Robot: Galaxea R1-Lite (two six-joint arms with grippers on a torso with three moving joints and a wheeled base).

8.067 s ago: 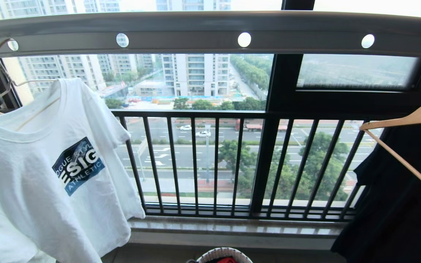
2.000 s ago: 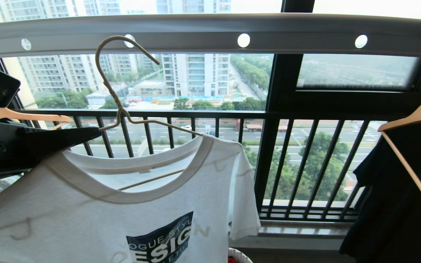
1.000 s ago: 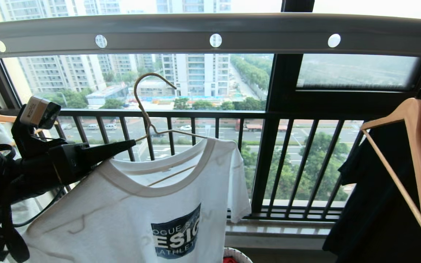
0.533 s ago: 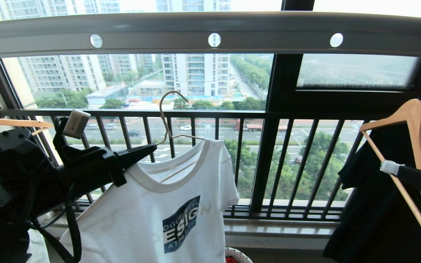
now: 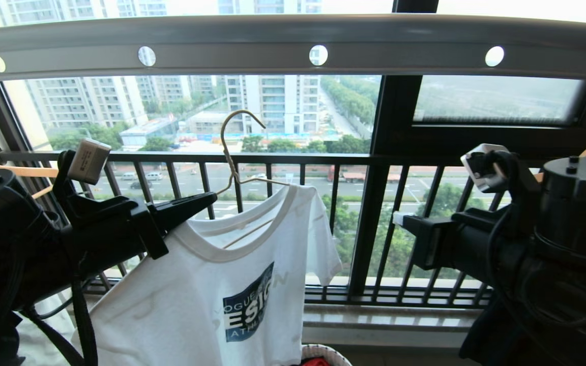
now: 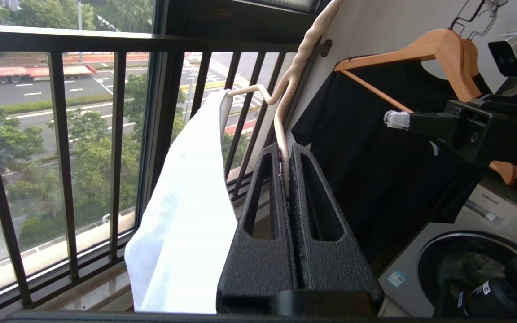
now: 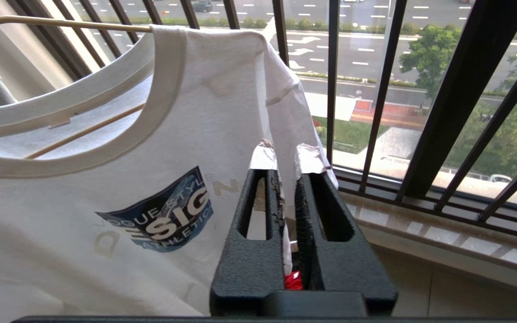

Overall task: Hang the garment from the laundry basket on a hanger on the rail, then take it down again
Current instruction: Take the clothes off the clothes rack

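The left tool, matte black with pebbled wedge fingers, is clamped on the thin cream wire hanger, well below the flat grey rail with its round holes. The soft white T-shirt drapes from the hanger above the woven laundry basket. The right tool stands narrow, nearly closed, beside the sleeve.

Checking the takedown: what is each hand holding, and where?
Left hand clamps the hanger on its wire below the hook, T-shirt on it. Right hand holds nothing.
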